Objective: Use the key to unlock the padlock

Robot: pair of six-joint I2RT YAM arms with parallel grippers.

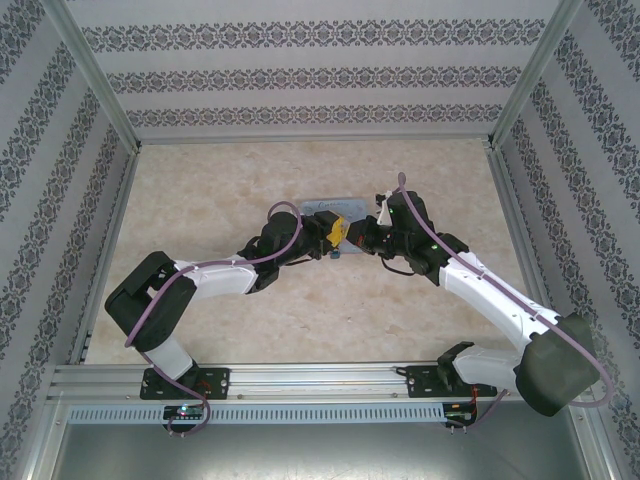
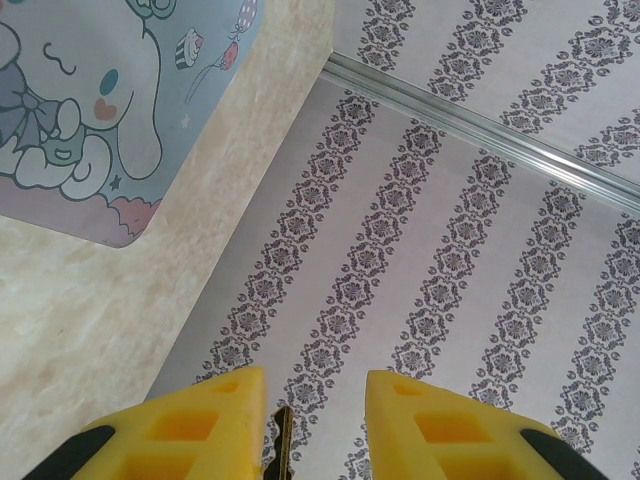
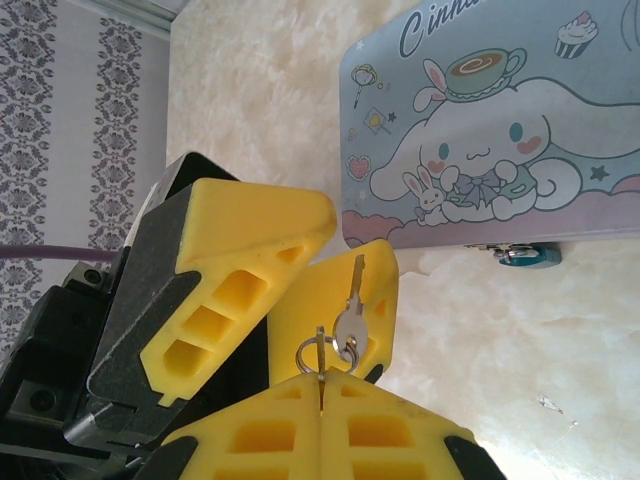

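Observation:
My right gripper (image 3: 322, 385) is shut at its tips on the key ring (image 3: 312, 350). The small silver key (image 3: 352, 300) stands up from that ring and lies flat against one yellow finger of the left gripper. The other left finger (image 3: 250, 240) stands apart from it, up and to the left. In the left wrist view the key (image 2: 283, 445) is a dark sliver beside one pad of the open left gripper (image 2: 315, 385). The teal padlock (image 3: 528, 255) lies on the table by the tin's near edge. Both grippers, left (image 1: 335, 232) and right (image 1: 358, 240), meet well above the tin.
A pale blue tin (image 3: 480, 130) with a cartoon picture lies flat mid-table (image 1: 330, 207) and sits well below the grippers. Patterned walls (image 2: 450, 250) and metal frame rails enclose the beige table (image 1: 300, 320).

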